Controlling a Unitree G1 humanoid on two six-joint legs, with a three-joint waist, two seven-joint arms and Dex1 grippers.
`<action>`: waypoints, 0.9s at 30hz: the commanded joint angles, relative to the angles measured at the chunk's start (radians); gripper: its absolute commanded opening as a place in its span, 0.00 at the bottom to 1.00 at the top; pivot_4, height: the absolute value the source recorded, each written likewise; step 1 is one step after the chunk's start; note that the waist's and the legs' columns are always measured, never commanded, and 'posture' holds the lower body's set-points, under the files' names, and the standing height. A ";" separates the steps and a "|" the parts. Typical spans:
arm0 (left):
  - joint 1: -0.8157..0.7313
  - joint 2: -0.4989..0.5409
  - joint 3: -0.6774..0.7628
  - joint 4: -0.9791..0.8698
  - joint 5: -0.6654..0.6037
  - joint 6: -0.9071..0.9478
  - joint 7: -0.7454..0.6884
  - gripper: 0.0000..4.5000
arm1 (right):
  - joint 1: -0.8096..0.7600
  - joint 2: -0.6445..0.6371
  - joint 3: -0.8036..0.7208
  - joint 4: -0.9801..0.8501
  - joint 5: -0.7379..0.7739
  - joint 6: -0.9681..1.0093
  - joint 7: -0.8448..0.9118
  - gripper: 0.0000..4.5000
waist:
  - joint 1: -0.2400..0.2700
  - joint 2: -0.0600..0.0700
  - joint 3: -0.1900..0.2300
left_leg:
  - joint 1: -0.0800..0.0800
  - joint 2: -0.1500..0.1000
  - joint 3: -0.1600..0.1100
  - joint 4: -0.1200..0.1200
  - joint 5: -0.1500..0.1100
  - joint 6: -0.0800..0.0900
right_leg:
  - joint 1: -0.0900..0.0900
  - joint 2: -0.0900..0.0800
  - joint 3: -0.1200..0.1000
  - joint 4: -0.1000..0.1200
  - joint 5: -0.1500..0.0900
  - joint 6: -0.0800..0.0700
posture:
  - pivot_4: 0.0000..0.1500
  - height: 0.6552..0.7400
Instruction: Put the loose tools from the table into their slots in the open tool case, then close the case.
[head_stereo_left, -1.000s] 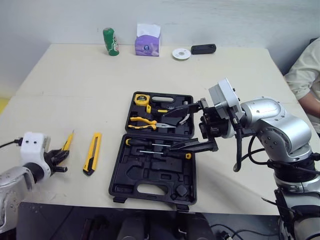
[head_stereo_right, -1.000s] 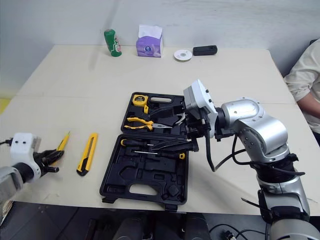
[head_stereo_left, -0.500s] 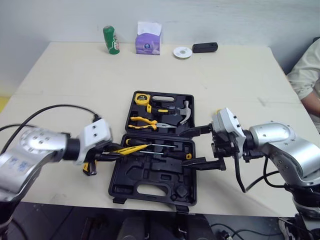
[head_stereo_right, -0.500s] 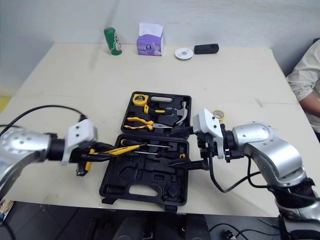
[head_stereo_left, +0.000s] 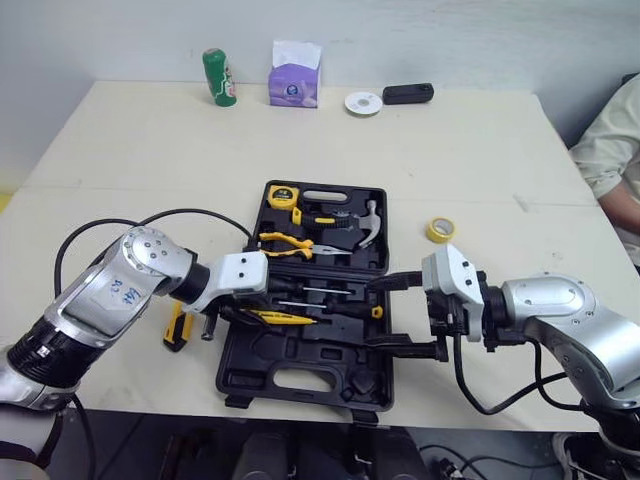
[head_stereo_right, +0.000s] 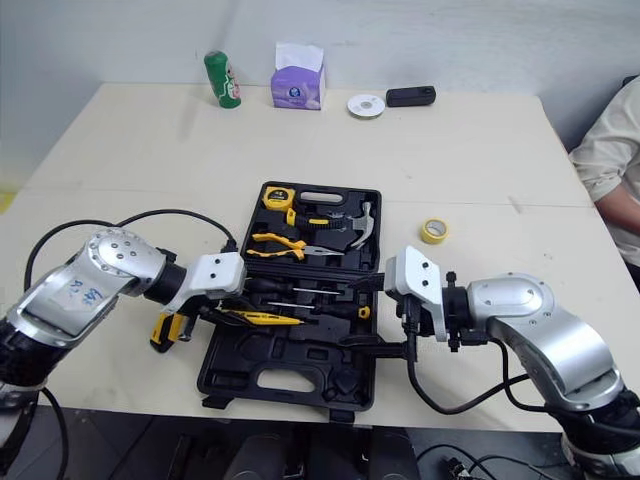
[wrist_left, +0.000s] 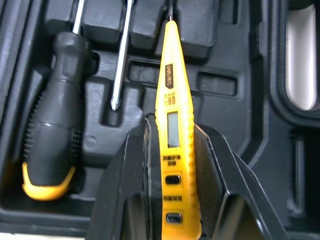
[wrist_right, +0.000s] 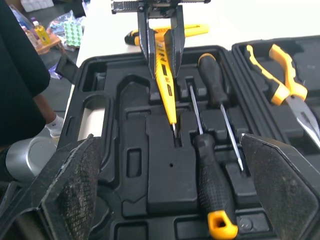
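Note:
The black tool case (head_stereo_left: 232, 372) lies open at the table's front middle. Its far half holds a tape measure (head_stereo_left: 283, 196), pliers (head_stereo_left: 285, 245) and a hammer (head_stereo_left: 365, 222). Two screwdrivers (head_stereo_left: 325, 300) lie in the near half. My left gripper (head_stereo_left: 238, 311) is shut on a yellow tester pen (wrist_left: 172, 135), held low over the near half just in front of the screwdrivers, with its tip by a moulded slot (wrist_right: 174, 131). My right gripper (head_stereo_left: 376, 314) stands wide open over the case's right side, holding nothing. A yellow utility knife (head_stereo_left: 176, 330) lies left of the case, partly behind my left arm.
A yellow tape roll (head_stereo_left: 439, 229) lies on the table right of the case. Along the far edge stand a green can (head_stereo_left: 219, 77), a purple tissue box (head_stereo_left: 293, 80), a white disc (head_stereo_left: 362, 102) and a black object (head_stereo_left: 407, 93). A person's sleeve (head_stereo_left: 618, 140) shows at the right edge.
My left gripper took the tester pen from the table's left and carried it over the case's near half, then lowered it. My right gripper drew back from the far half toward the case's right.

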 joint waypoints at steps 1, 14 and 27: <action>-0.027 -0.028 -0.009 0.044 0.052 -0.044 -0.018 0.13 | 0.022 -0.021 -0.048 -0.052 0.022 0.003 -0.012 1.00 | 0.000 0.000 0.000 | 0.000 0.000 0.000 0.001 0.000 0.000 | 0.000 0.000 0.000 0.000 0.000 0.000 | 1.00 0.90; -0.040 -0.100 0.001 0.043 0.082 -0.038 -0.058 0.13 | 0.066 -0.027 -0.060 -0.080 0.026 0.009 -0.050 1.00 | 0.001 0.000 0.000 | 0.000 0.000 -0.001 0.005 -0.001 0.002 | 0.002 -0.001 0.000 0.001 0.001 0.001 | 1.00 0.90; 0.045 -0.101 0.213 0.047 -0.102 -0.059 -0.103 0.82 | 0.103 -0.027 -0.070 -0.070 0.024 -0.011 -0.050 1.00 | -0.004 0.000 0.000 | 0.000 0.000 -0.001 0.006 -0.001 0.002 | 0.002 -0.001 0.000 0.002 0.001 0.002 | 1.00 0.90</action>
